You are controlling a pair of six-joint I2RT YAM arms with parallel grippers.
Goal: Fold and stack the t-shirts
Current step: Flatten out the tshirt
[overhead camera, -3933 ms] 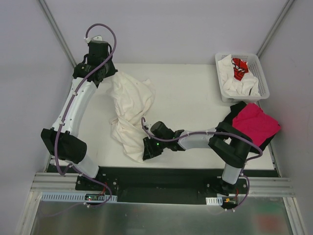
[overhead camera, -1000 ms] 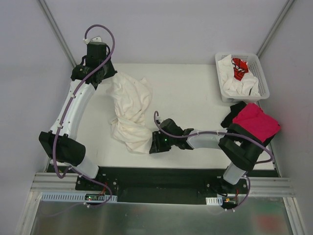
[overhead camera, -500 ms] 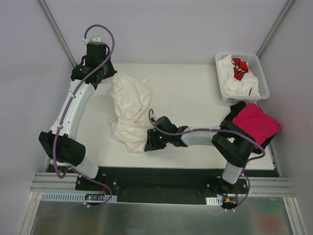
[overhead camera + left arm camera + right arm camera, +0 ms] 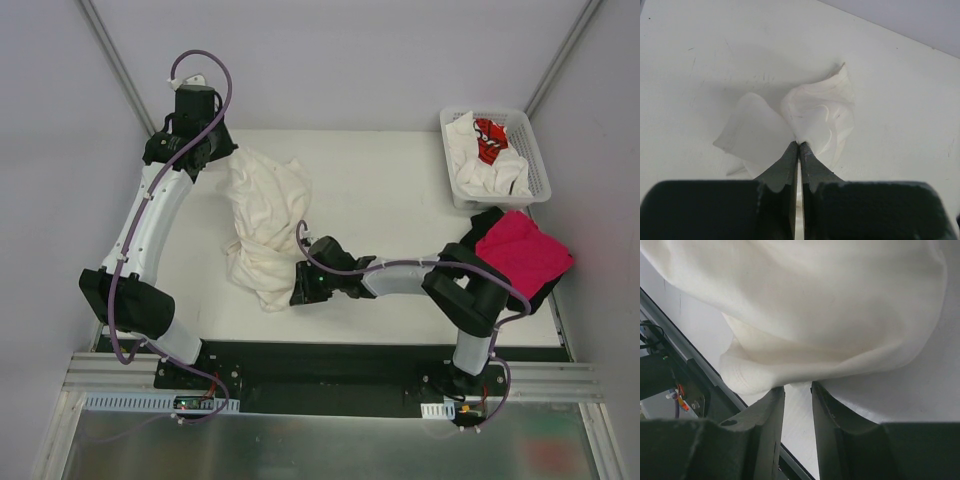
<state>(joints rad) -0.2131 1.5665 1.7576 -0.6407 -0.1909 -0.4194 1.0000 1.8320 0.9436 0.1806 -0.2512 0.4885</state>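
A crumpled cream-white t-shirt (image 4: 262, 225) lies stretched from the table's far left toward the near middle. My left gripper (image 4: 224, 158) is shut on its far corner; the left wrist view shows the cloth (image 4: 815, 112) bunched at the pinched left gripper (image 4: 799, 144). My right gripper (image 4: 299, 291) sits low at the shirt's near end. Its jaws stand a little apart around bare table, and the shirt's hem (image 4: 760, 372) drapes right over the tips of the right gripper (image 4: 797, 387). A magenta-pink t-shirt (image 4: 522, 250) lies folded on a black one (image 4: 484, 222) at the right.
A white lattice basket (image 4: 541, 168) at the far right holds crumpled white t-shirts (image 4: 478, 172), one with red print (image 4: 489, 136). The table's near edge and a dark rail (image 4: 675, 352) run close beside my right gripper. The right arm lies across the near middle of the table.
My right gripper has shifted slightly away from the near edge at the shirt's near end, and its jaws have narrowed slightly. The left arm and its grip have stayed put.
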